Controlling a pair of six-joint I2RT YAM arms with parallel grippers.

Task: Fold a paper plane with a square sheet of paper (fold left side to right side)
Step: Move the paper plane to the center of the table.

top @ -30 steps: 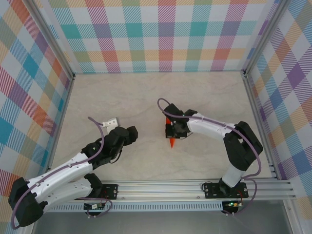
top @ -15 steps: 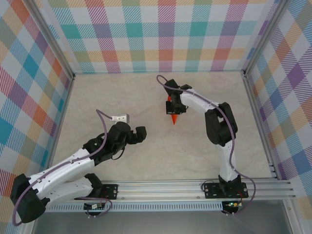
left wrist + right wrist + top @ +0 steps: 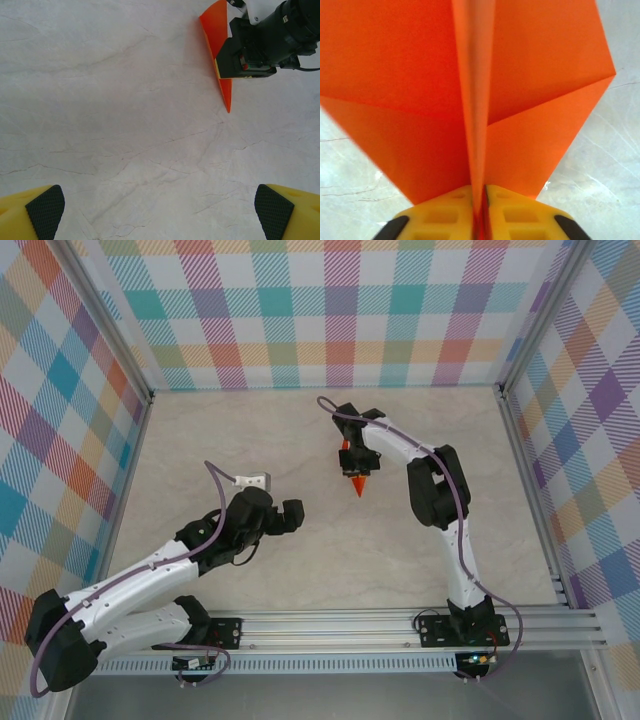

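Fingers [image 3: 445, 215] of right gripper [image 3: 351, 462] clamp centre crease of paper plane [image 3: 359, 484], wings splayed either side. Nose points toward arm bases, long axis far-to-near over tabletop [image 3: 230, 440]. Left gripper [image 3: 287, 514] gapes wide, empty, well apart on plane's left.

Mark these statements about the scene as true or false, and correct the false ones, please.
1. The right gripper is shut on the centre fold of the paper plane. True.
2. The left gripper holds the plane's nose. False: it is open, holds nothing, and is apart from the plane.
3. The plane is blue. False: it is orange.
4. In the top view, the plane's tip points toward the near edge of the table. True.
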